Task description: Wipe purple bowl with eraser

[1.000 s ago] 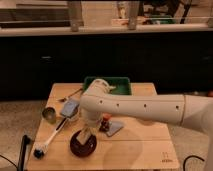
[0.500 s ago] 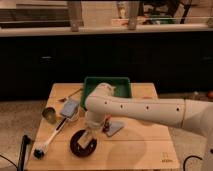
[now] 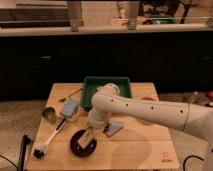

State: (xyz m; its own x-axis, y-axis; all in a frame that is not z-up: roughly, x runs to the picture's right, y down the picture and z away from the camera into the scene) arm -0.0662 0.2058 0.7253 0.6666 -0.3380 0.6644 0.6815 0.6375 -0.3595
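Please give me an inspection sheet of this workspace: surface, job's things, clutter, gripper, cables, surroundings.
Surface: wooden table, light top.
Job's things: purple bowl near the front left edge; eraser inside it, held by the gripper.
Clutter: green tray at the back; white-handled brush and metal cup on the left; grey-blue sponge right of the bowl.
Gripper: gripper over the bowl, shut on the eraser.
Cables: black cable beside the table's left edge.
Surroundings: dark counter front behind.
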